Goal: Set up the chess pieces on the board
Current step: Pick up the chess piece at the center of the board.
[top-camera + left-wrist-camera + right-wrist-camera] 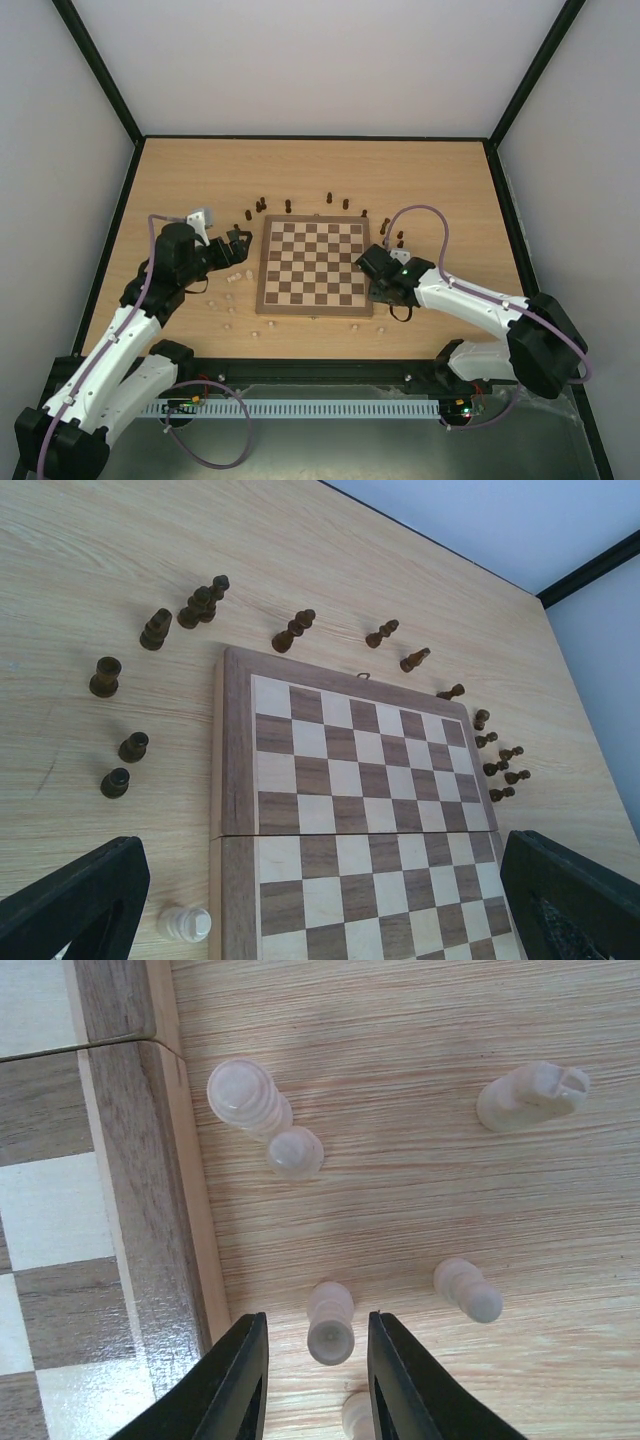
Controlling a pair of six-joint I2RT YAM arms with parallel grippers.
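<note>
Pale pieces (295,1152) nearest: the right wrist view counts six on the table (420,1200), just beside the board (120,1210) border. One stands between the right gripper (318,1345) fingers (240,1390), which are parted and clear of it. Left gripper (320,880) is spread wide, holding nothing. One board. Beyond, only the left wrist view resolves the dark pieces (105,676): about sixteen, one clump unclear, arcing round its far edge.

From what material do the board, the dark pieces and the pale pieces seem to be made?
The board: wood, with visible grain and a somewhat glossy finish. The dark pieces: probably turned wood stained brown, with a slight sheen. The pale pieces: ringed profiles and a waxy, whitish look; pale wood or plastic, unclear.
</note>
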